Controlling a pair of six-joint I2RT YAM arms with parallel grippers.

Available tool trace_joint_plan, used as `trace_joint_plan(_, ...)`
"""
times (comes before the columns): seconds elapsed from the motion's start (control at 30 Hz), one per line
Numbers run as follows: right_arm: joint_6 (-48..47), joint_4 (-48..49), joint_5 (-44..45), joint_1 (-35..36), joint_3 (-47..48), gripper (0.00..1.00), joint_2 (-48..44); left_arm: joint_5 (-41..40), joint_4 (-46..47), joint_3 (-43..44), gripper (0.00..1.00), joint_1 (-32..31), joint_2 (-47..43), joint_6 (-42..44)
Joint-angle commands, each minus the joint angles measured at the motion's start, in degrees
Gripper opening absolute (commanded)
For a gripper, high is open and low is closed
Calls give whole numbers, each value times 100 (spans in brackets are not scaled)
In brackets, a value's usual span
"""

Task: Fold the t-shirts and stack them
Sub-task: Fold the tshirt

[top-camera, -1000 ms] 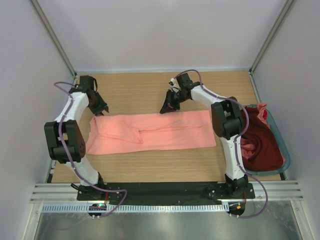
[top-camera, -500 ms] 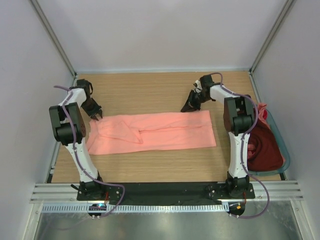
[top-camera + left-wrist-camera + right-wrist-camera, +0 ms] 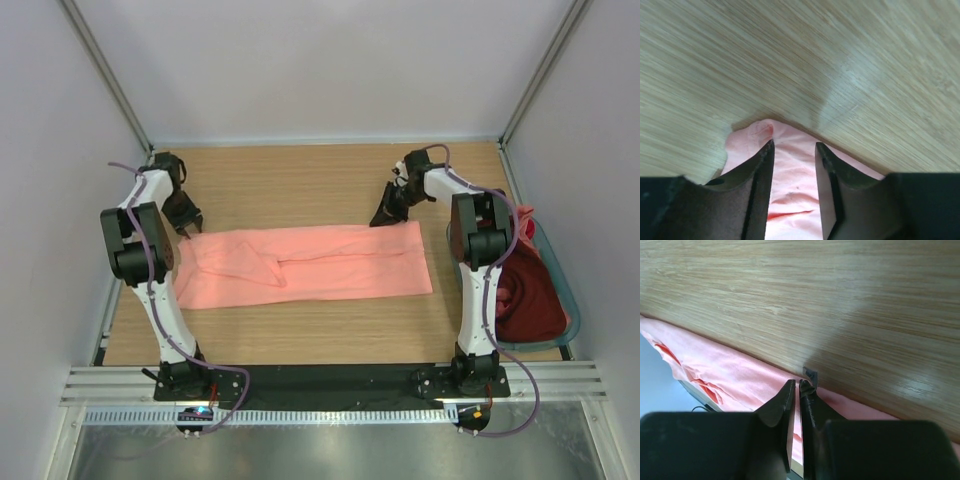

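While one pink shirt (image 3: 310, 265) lies part-folded mid-frame, left gripper (image 3: 190, 224) spread and right gripper (image 3: 384, 216) clenched at its corners, a maroon shirt (image 3: 530, 295) waits in the basket (image 3: 571, 318)

The place is a robotics lab, arranged as a closed test cell. Plain pale wall panels (image 3: 320, 70) box in the scene on three sides, held by bare aluminium posts (image 3: 108, 75) that slant in from the upper left and upper right of the frame. Two white-and-black robot arms (image 3: 135, 250) are bolted to a black plate (image 3: 320, 378) at the lower edge of a wood-grain tabletop (image 3: 300, 185). Slotted aluminium rail (image 3: 100, 385) and a white cable duct (image 3: 330, 415) run along the bottom. The wrist cameras look past black fingers (image 3: 755, 195).
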Motion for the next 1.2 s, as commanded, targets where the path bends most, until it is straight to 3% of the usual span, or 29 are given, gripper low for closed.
trace_joint_plan(0.0, -26, -246, 384, 7, 291, 16, -310, -234, -223, 398, 41, -33, -566, 102)
trace_joint_plan(0.13, 18, -614, 620, 165, 739, 23, -530, -277, -512, 364, 49, -138, -1287, -117)
trace_joint_plan(0.23, -192, -1457, 1024, 367, 1459, 31, -521, -339, -706, 39, 52, -226, -1963, -336)
trace_joint_plan(0.33, -359, -1968, 1438, 631, 1847, 39, -635, -680, -953, -795, 57, -437, -2736, -959)
trace_joint_plan(0.53, -588, -2171, 1833, 1227, 1540, 42, -1180, -498, -1041, -2519, 64, -665, -3801, -2392)
trace_joint_plan(0.6, -606, -2171, 1983, 1369, 1356, 44, -1408, -427, -1093, -2738, 65, -666, -3863, -2865)
trace_joint_plan(0.63, -615, -2153, 1992, 1483, 1285, 47, -1487, -427, -1111, -2766, 73, -692, -3881, -3025)
trace_joint_plan(0.77, -676, -2074, 2115, 1808, 952, 52, -1787, -532, -1077, -2670, 75, -806, -3828, -3720)
trace_joint_plan(0.83, -755, -2126, 2325, 1984, 863, 61, -1909, -621, -963, -2582, 100, -876, -3663, -4054)
trace_joint_plan(0.87, -781, -2153, 2387, 2020, 854, 66, -1927, -551, -892, -2581, 100, -868, -3566, -4116)
trace_joint_plan(0.9, -816, -2179, 2492, 2072, 828, 99, -1971, -394, -866, -2573, 100, -876, -3460, -4299)
trace_joint_plan(1.17, -887, -2118, 2660, 2222, 511, 100, -2262, -251, -400, -2862, 100, -973, -2721, -5162)
